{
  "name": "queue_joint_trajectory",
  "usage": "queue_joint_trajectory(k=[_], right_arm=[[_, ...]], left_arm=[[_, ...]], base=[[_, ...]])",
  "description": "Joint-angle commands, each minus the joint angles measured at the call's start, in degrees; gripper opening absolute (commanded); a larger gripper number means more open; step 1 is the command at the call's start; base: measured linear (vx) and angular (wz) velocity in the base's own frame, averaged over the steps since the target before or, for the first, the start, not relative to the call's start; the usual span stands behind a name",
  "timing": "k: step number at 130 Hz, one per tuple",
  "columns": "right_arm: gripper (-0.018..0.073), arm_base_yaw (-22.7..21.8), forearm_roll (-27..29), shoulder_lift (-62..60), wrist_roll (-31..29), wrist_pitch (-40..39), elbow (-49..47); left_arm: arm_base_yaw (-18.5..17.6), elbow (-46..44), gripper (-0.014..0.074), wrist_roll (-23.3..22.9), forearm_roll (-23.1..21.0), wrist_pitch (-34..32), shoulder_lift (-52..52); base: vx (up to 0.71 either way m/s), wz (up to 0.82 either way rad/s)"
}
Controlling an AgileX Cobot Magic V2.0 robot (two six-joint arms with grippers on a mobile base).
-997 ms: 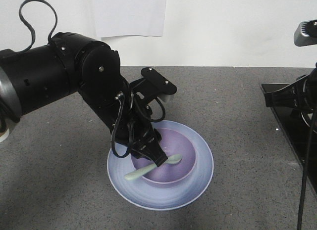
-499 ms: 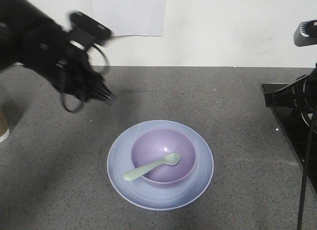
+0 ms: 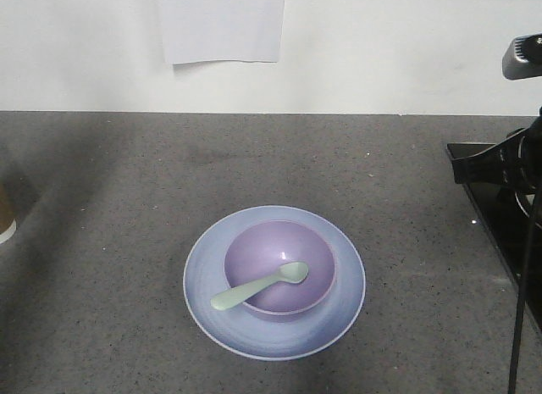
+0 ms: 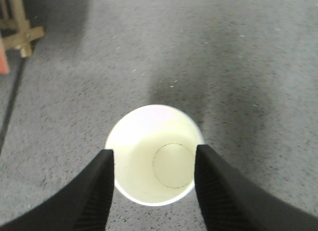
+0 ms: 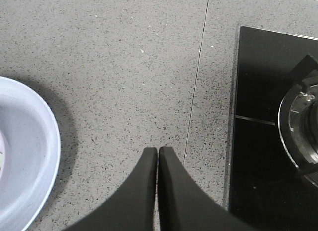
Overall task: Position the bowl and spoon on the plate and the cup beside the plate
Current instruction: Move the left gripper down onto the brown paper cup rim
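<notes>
White-rimmed cup [image 4: 153,154] sits below the spread left pincer [image 4: 154,179]; right pincer [image 5: 157,159] pressed together.

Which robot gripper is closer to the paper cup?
The left. The left gripper is open with its fingers well above the cup. The right gripper is shut over bare counter between the plate and the stove, no cup in its view.

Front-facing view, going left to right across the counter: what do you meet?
Cup at the left edge → plate, carrying the bowl and spoon → black cooktop at the right edge.
</notes>
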Motion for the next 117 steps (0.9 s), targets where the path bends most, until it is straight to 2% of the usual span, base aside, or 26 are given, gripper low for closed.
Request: queue_joint_trajectory(k=[1,16,35,72,88,102,117], right_arm=[[-0.0005,-0.35,-1.08,-1.26,0.09,-3.07,-1.57],[-0.0005,-0.35,-1.08,-1.26,0.09,-3.07,-1.57],[-0.0005,-0.35,-1.08,-1.26,0.09,-3.07,-1.57],[-0.0005,-0.35,-1.08,-1.26,0.09,-3.07,-1.57],[-0.0005,-0.35,-1.08,-1.26,0.09,-3.07,-1.57],[-0.0005,-0.35,-1.08,-1.26,0.09,-3.07,-1.57],[-0.0005,-0.35,-1.08,-1.26,0.09,-3.07,-1.57]], left_arm=[[3.31,-1.52,0.0366,-1.09,-1.44,-3.96,-1.56],[6.38,-1.52,0.0366,-1.31,-2.27,-3.97,-0.52],[8.86,-1.52,0.0366,-0.76,-6.23,-3.85,2.20],[9.39,-1.52,0.0366,-0.69,-4.40,-4.08,6.63],[11.69,-1.52,0.0366,-0.81,-4.99,-4.09,7.58],[13.93,-1.52,0.0366,-0.05,-8.78,-4.52,7.97],[15.06,-1.52,0.0365,5.60,-14.17,-5.00,8.34]], base=[[0.00,0.00],[0.00,0.00],[0.00,0.00],[0.00,0.00],[0.00,0.00],[0.00,0.00],[0.00,0.00]])
